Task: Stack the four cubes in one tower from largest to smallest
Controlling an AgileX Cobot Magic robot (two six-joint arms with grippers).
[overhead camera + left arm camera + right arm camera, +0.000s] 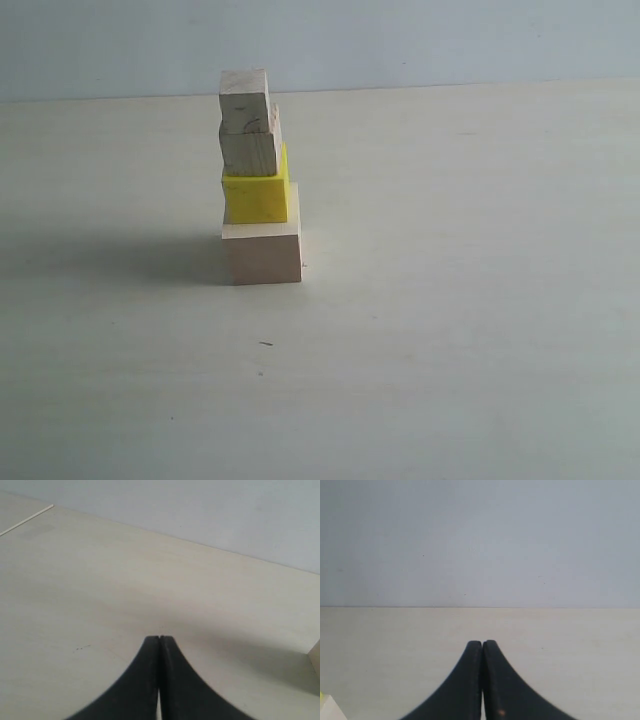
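Pale table (450, 300) carries the tower (258, 180) left of centre in the exterior view: large pale wooden cube (262, 252) at bottom, yellow cube (256, 198) on it, medium grainy cube (249, 150) next, small wooden cube (245, 97) topmost. Left gripper (159, 639) and right gripper (482, 643) each have jaws pressed together, holding nothing.
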